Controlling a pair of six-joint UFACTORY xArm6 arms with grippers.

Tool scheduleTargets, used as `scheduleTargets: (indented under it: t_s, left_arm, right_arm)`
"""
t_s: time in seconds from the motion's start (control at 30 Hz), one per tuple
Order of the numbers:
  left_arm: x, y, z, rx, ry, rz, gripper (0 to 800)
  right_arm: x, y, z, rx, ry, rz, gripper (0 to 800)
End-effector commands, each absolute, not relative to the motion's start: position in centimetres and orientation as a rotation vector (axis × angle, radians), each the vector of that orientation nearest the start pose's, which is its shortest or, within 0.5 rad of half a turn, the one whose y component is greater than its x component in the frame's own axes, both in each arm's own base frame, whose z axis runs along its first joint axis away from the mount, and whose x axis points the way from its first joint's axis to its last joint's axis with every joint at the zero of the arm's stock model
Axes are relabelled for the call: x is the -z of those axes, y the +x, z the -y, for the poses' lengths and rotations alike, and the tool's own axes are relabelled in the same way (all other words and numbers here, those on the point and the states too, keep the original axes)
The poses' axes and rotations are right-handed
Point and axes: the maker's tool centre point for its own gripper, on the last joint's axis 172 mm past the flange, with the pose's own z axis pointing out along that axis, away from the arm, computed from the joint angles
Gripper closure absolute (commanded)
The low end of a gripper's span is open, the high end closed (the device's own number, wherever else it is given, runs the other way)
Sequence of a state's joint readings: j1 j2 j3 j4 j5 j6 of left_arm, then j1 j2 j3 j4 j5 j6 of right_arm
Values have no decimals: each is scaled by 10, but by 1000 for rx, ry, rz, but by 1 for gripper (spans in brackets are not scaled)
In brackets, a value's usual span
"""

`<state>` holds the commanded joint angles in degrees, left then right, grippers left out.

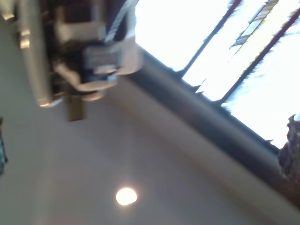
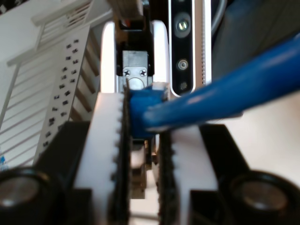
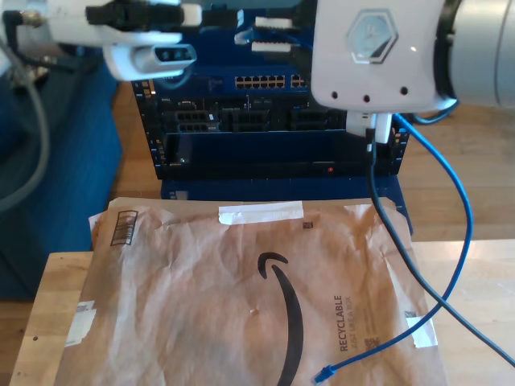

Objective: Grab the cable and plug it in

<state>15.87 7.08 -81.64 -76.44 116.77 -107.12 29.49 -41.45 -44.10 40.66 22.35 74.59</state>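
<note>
The cable (image 3: 460, 241), thin and bright blue, drops from behind a large white arm housing (image 3: 374, 52) at the exterior view's upper right, curves down that view's right side and runs back across a brown paper mailer (image 3: 241, 289). Its free end, a small blue-booted plug (image 3: 323, 374), lies on the mailer near the view's bottom edge. A darker, thicker robot cable (image 3: 402, 257) crosses the same stretch of paper. The mailer covers a wooden table (image 3: 48, 322); behind it stands a blue rack of network gear (image 3: 265, 121) with a row of ports.

In the second wrist view, my second gripper (image 2: 143, 140) is clamped on the cable (image 2: 220, 96), its white ridged pads (image 2: 105, 140) pressed close on the blue jacket, which leads away out of the jaws.

The first wrist view is blurred and aimed upward at a ceiling and bright windows; my first gripper (image 1: 89, 70) appears there as pale, smeared hardware, and whether its jaws are open or closed cannot be told.
</note>
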Motion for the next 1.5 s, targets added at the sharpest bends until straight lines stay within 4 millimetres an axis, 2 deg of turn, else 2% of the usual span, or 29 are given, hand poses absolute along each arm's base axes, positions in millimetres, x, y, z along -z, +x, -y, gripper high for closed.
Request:
scheduleTargets:
  t_s: [0.1,0.2,0.27,0.47,0.6,0.7,0.8,1.0,1.07,1.13,1.27,1.4,1.5]
  left_arm:
    - [-444,427,128,1653,1147,-1856,0]
    - [-428,423,106,1579,1197,-1870,0]
    - [-411,416,84,1501,1252,-1915,0]
    - [-364,360,31,1258,1512,-2220,0]
    - [-337,312,6,1247,1536,-2303,0]
    - [-318,272,-4,1253,1574,-2312,0]
    - [-291,228,-30,1271,1591,-2372,0]
    - [-279,167,-76,1191,1592,-2359,0]
    - [-270,141,-85,1204,1584,-2365,0]
    - [-261,118,-87,1229,1562,-2349,0]
    - [-246,83,-97,1187,1587,-2279,0]
    - [-214,45,-123,1085,1603,-2281,0]
    - [-190,31,-135,1006,1611,-2283,0]
  right_arm:
    - [-493,430,-199,260,-1506,-1296,798]
    - [-472,441,-170,302,-1484,-1367,798]
    - [-459,445,-154,375,-1479,-1381,798]
    - [-406,446,-124,544,-1503,-1404,798]
    - [-390,455,-106,646,-1521,-1407,798]
    - [-378,465,-102,672,-1520,-1423,798]
    - [-380,473,-96,727,-1499,-1413,798]
    - [-379,478,-87,798,-1452,-1404,798]
    - [-379,478,-84,822,-1437,-1397,798]
    - [-368,480,-90,818,-1459,-1398,798]
    - [-357,481,-98,836,-1471,-1379,798]
    - [-342,482,-102,820,-1492,-1398,798]
    - [-333,487,-103,822,-1504,-1406,798]
